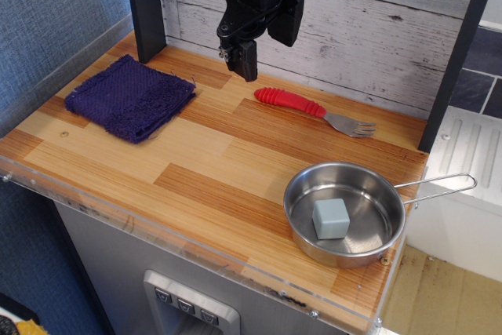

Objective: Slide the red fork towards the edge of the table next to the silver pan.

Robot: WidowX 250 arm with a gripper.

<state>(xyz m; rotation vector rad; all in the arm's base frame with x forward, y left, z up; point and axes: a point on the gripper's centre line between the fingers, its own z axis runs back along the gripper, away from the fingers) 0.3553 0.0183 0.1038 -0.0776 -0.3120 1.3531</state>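
Observation:
The red fork (292, 102) lies flat near the back of the wooden table (196, 170). Its ribbed red handle points left and its silver tines (354, 125) point right. The silver pan (302, 194) sits at the front right corner, with its wire handle (439, 186) reaching over the right edge. My black gripper (265, 43) hangs above the back of the table, up and left of the fork's handle end and clear of it. Its jaws are apart and hold nothing.
A pale grey-blue block (330, 218) sits inside the pan. A folded purple cloth (129, 97) lies at the back left. A clear plastic rim (180, 241) runs along the front edge. A dark post (145, 5) stands at the back left, in front of a white plank wall (369, 29).

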